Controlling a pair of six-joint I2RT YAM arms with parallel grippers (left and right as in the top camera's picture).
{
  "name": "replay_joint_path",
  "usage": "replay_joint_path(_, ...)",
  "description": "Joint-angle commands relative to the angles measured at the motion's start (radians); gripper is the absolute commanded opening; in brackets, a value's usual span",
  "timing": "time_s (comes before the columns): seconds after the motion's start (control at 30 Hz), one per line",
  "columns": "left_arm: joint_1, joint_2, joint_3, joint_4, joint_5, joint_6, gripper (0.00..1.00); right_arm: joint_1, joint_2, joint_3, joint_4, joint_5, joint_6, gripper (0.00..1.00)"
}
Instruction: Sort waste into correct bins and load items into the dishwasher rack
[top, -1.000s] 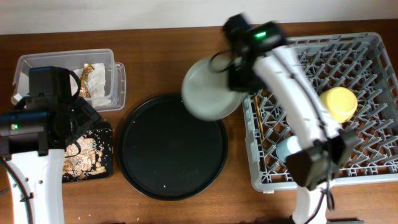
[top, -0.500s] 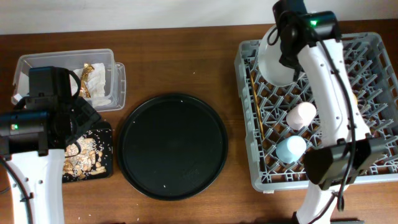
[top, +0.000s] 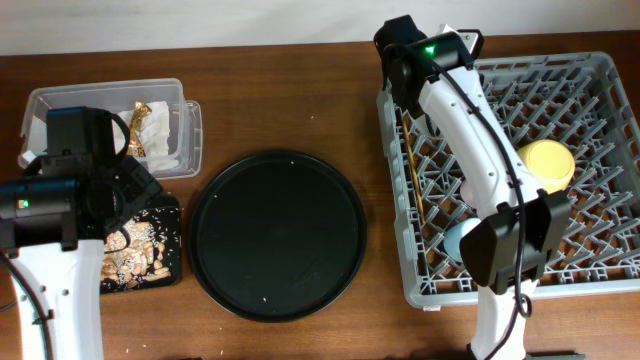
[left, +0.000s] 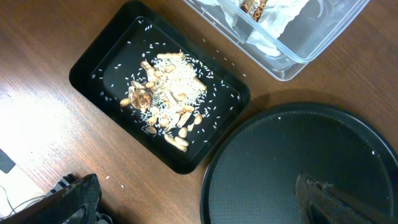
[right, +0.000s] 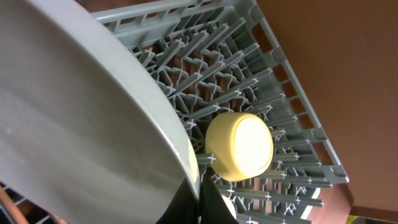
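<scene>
My right gripper (right: 200, 198) is shut on the rim of the grey round plate (right: 74, 124), held tilted on edge over the back left corner of the dishwasher rack (top: 600, 70). In the overhead view the arm (top: 405, 50) hides the plate. The yellow bowl (top: 545, 165) lies in the rack and also shows in the right wrist view (right: 239, 146). The blue cup (top: 458, 240) and chopsticks (top: 410, 185) are in the rack; the pink cup is hidden. My left gripper (left: 199, 211) is open and empty, above the edge of the shallow black tray (left: 84, 65) of food scraps (left: 168, 93).
The clear box (top: 40, 100) at the back left holds the napkin (top: 165, 135) and the wrapper (top: 140, 120). The shallow black tray (top: 172, 272) lies in front of it. The large round black tray (top: 277, 235) lies between the bins and the rack.
My right gripper has carried the plate from above the round tray to the rack's back left corner and turned it on edge. The left arm has not moved.
</scene>
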Motion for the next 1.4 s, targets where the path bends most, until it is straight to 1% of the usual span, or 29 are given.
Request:
replay_joint_path(0.0, 0.005, 0.001, 0.0, -0.002, -0.007, 0.001, 0.99, 0.006, 0.019, -0.005, 0.009, -0.096, 0.021, 0.04)
replay_joint_path(0.1, 0.005, 0.001, 0.0, -0.002, -0.007, 0.001, 0.99, 0.006, 0.045, -0.005, 0.0, -0.148, 0.021, 0.04)
replay_joint_path(0.2, 0.005, 0.001, 0.0, -0.002, -0.007, 0.001, 0.99, 0.006, 0.046, -0.005, -0.013, -0.235, 0.02, 0.15)
replay_joint_path(0.23, 0.005, 0.001, 0.0, -0.002, -0.007, 0.001, 0.99, 0.006, 0.03, -0.003, -0.021, -0.26, 0.021, 0.17)
replay_joint_path(0.27, 0.005, 0.001, 0.0, -0.002, -0.007, 0.001, 0.99, 0.006, 0.013, 0.005, -0.029, -0.27, 0.02, 0.23)
replay_joint_path(0.33, 0.005, 0.001, 0.0, -0.002, -0.007, 0.001, 0.99, 0.006, -0.038, 0.05, -0.065, -0.277, 0.021, 0.48)
replay_joint_path(0.37, 0.005, 0.001, 0.0, -0.002, -0.007, 0.001, 0.99, 0.006, -0.065, 0.073, -0.084, -0.283, 0.021, 0.66)
replay_joint_path(0.4, 0.005, 0.001, 0.0, -0.002, -0.007, 0.001, 0.99, 0.006, -0.103, 0.102, -0.107, -0.291, 0.021, 0.99)
replay_joint_path(0.53, 0.005, 0.001, 0.0, -0.002, -0.007, 0.001, 0.99, 0.006, -0.31, 0.175, -0.194, -0.335, 0.021, 0.99)
replay_joint_path(0.57, 0.005, 0.001, 0.0, -0.002, -0.007, 0.001, 0.99, 0.006, -0.402, 0.175, -0.239, -0.374, 0.021, 0.99)
replay_joint_path(0.6, 0.005, 0.001, 0.0, -0.002, -0.007, 0.001, 0.99, 0.006, -0.457, 0.164, -0.241, -0.43, -0.022, 0.99)
replay_joint_path(0.63, 0.005, 0.001, 0.0, -0.002, -0.007, 0.001, 0.99, 0.006, -0.521, 0.141, -0.241, -0.496, -0.032, 0.99)
replay_joint_path(0.67, 0.005, 0.001, 0.0, -0.002, -0.007, 0.001, 0.99, 0.014, -0.593, 0.101, -0.241, -0.534, -0.048, 0.99)
replay_joint_path(0.73, 0.005, 0.001, 0.0, -0.002, -0.007, 0.001, 0.99, 0.051, -0.726, -0.017, -0.241, -0.541, -0.047, 0.99)
replay_joint_path(0.8, 0.005, 0.001, 0.0, -0.002, -0.007, 0.001, 0.99, 0.096, -0.858, -0.167, -0.241, -0.582, -0.04, 0.99)
replay_joint_path(0.83, 0.005, 0.001, 0.0, -0.002, -0.007, 0.001, 0.99, 0.104, -0.9, -0.222, -0.241, -0.594, -0.04, 0.99)
replay_joint_path(0.9, 0.005, 0.001, 0.0, -0.002, -0.007, 0.001, 0.99, 0.106, -1.028, -0.392, -0.241, -0.636, -0.04, 0.99)
replay_joint_path(1.0, 0.005, 0.001, 0.0, -0.002, -0.007, 0.001, 0.99, 0.106, -1.093, -0.467, -0.241, -0.644, -0.04, 0.99)
replay_joint_path(1.27, 0.005, 0.001, 0.0, -0.002, -0.007, 0.001, 0.99, 0.096, -1.093, -0.468, -0.241, -0.656, -0.048, 0.99)
replay_joint_path(1.33, 0.005, 0.001, 0.0, -0.002, -0.007, 0.001, 0.99, 0.037, -1.163, -0.51, -0.193, -0.721, -0.052, 0.99)
replay_joint_path(1.37, 0.005, 0.001, 0.0, -0.002, -0.007, 0.001, 0.99, 0.014, -1.212, -0.553, -0.153, -0.754, -0.084, 0.99)
